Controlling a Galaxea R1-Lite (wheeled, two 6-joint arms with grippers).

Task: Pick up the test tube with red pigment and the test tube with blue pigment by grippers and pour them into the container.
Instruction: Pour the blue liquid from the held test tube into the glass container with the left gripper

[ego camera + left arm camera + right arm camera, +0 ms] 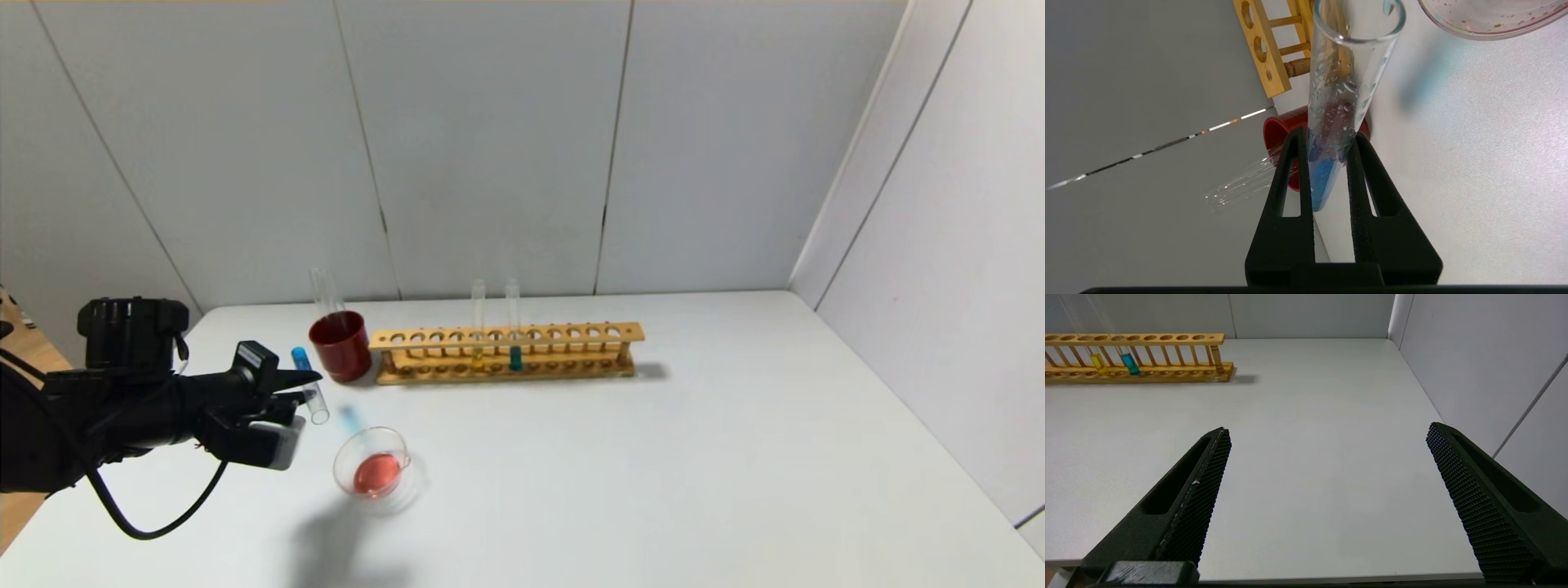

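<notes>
Over the near-left part of the white table (653, 457), the left gripper (306, 385) was clamped shut on the thin clear glass test tube with the plug of bright blue liquid (309, 384), the two black fingers (1290, 179) pinching it around its lower part. The tube was tipped, its rounded blue end low toward the back wall and its open mouth raised on the side toward the small shallow round dish of clear glass (373, 463). That dish sat near the front of the table with a pool of orange-red liquid already in it, so the red half of the job looked done. An empty clear tube (325, 292) stood in the dark red opaque cup (340, 345) beside the long wooden tube rack (506, 353), where a yellow-filled tube (478, 327) and a darker teal one (513, 327) stood upright.

The blue liquid was still gathered at the closed end, with only droplets clinging along the wall, and the mouth hung short of the dish rim rather than over it. To my eye the pour of the blue had not begun. The next move called for carrying the mouth over the dish and tilting further, slowly, or the liquid would land on the table.

The right gripper (1327, 465) hung idle over the bare right side, its jaws spread wide and holding nothing.
</notes>
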